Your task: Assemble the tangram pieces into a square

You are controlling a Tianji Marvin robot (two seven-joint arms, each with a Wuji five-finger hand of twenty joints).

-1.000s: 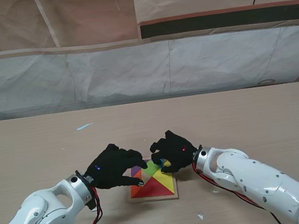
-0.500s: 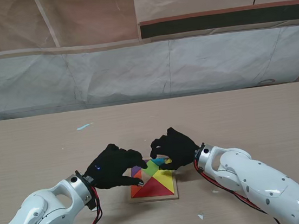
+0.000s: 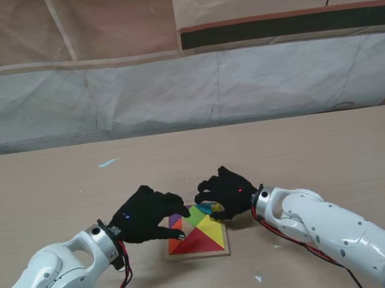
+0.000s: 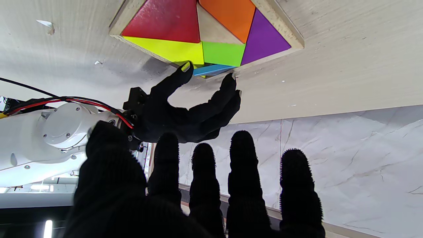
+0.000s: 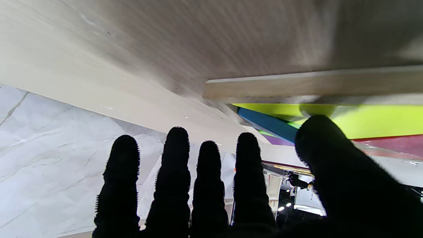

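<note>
While our right hand [image 3: 228, 192] pinches the blue piece [image 4: 211, 69] at the far edge of the wooden tray [image 3: 199, 254], low in the frame's centre, our left hand [image 3: 145, 214] hovers open-fingered above the tray's left side, holding nothing.

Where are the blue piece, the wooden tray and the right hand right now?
blue piece [image 4: 211, 69], left wrist view, on its tilted top face.
wooden tray [image 4: 281, 26], left wrist view, on its bare rim.
right hand [image 3: 231, 192], stand view, on its back.
</note>
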